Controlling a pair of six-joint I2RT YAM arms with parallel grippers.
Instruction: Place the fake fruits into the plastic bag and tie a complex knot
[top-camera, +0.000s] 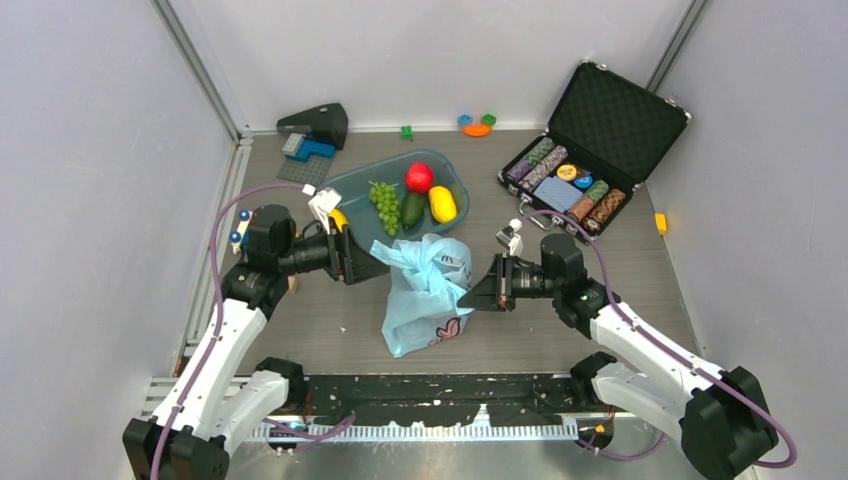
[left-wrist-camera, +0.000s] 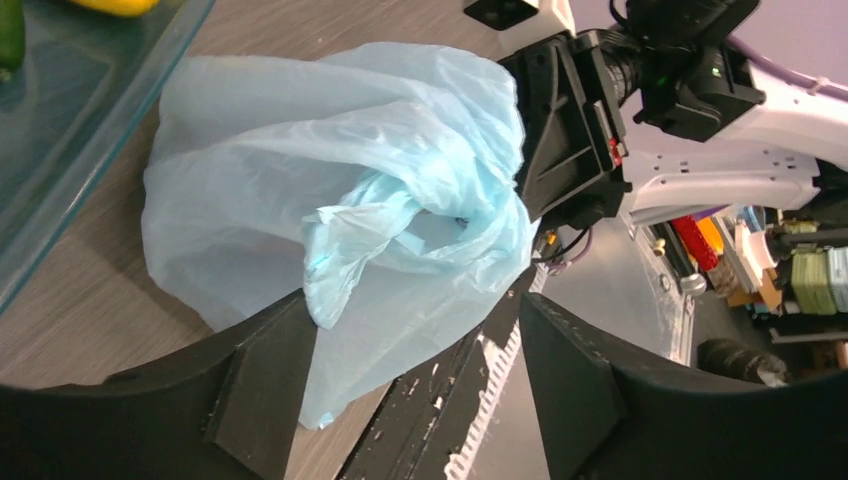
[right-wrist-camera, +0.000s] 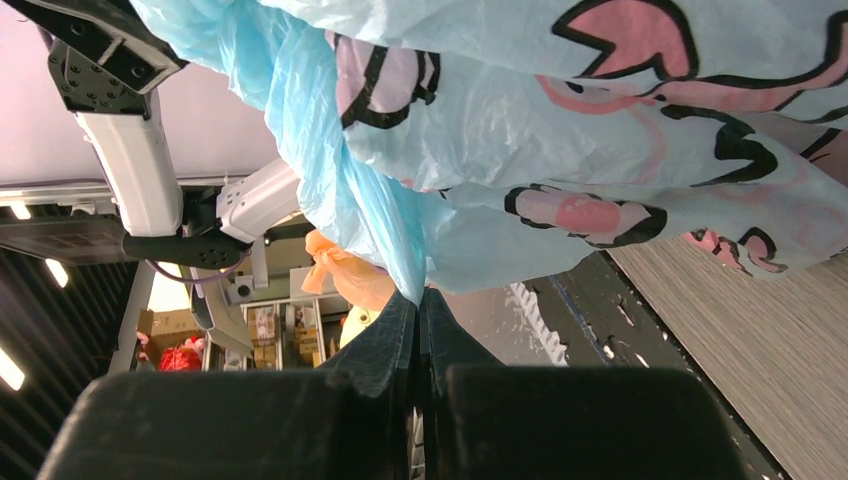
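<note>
The light-blue plastic bag (top-camera: 425, 295) stands at mid-table, its top bunched into a twisted knot (top-camera: 425, 252) with a pointed tail towards the left. My right gripper (top-camera: 478, 290) is shut on a fold of the bag (right-wrist-camera: 600, 120); in the right wrist view the gripper (right-wrist-camera: 418, 300) has its fingers pressed together on blue film. My left gripper (top-camera: 362, 258) is open just left of the bag. In the left wrist view a loose tail of the bag (left-wrist-camera: 330, 180) hangs between the spread fingers (left-wrist-camera: 260, 390). Green grapes (top-camera: 384, 203), a red apple (top-camera: 419, 177), a dark green fruit (top-camera: 413, 209) and a yellow fruit (top-camera: 442, 204) lie in the tub.
The clear blue-tinted tub (top-camera: 455, 180) sits behind the bag. An open black case of poker chips (top-camera: 590, 150) is at the back right. Small toy blocks (top-camera: 477, 125) lie along the back wall, and a black and blue object (top-camera: 315, 130) sits at the back left.
</note>
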